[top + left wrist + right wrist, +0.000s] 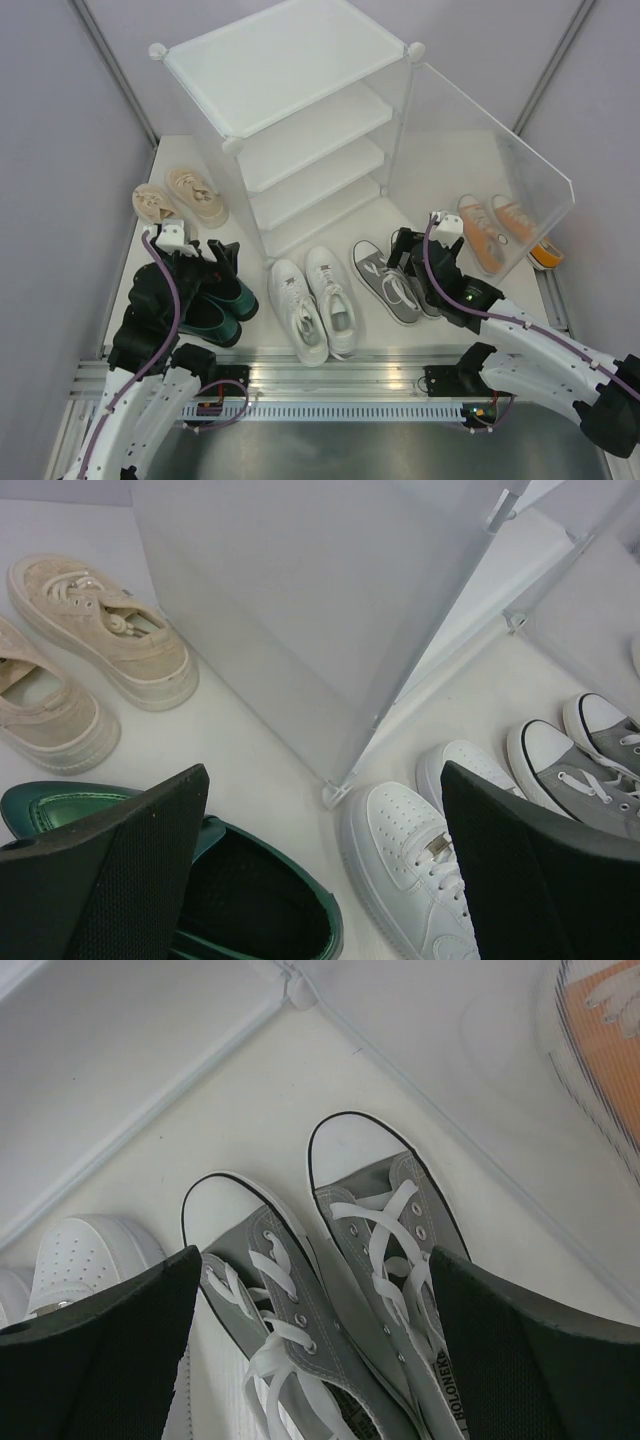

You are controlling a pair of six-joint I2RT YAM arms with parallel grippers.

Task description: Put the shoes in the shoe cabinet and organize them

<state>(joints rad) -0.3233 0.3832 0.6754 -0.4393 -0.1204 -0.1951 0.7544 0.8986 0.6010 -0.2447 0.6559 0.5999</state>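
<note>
Step in hand: opening stage, by the look of it. All five pairs are out on the desk (250, 245) and I see none on a shelf.
Shoe cabinet: the shoe cabinet (300, 110) stands at the far centre with three tiers facing us, and its clear door panel (490, 190) is swung open to the right.
Left side: the beige pair (180, 198) lies far left beside the cabinet wall. The dark green pair (215, 300) lies near left, under the left arm.
Centre: the white pair (315, 300) sits just in front of the cabinet, toes pointing at it.
Right side: the grey pair (395, 285) sits beside the white one. The orange pair (495, 235) sits further right, seen through the open door.
Left gripper: the left gripper (320, 775) hovers over the green shoes, jaws spread wide with nothing between them.
Right gripper: the right gripper (315, 1255) hangs above the laces of the grey shoes, jaws spread wide too and gripping nothing.
Next move: my read is a descent. Each arm needs to drop so one finger goes inside a shoe's collar and the other outside, then close and lift toward a shelf.
Watch for: the loose grey laces could snag, and the open door stands close to the right arm's path.
</note>
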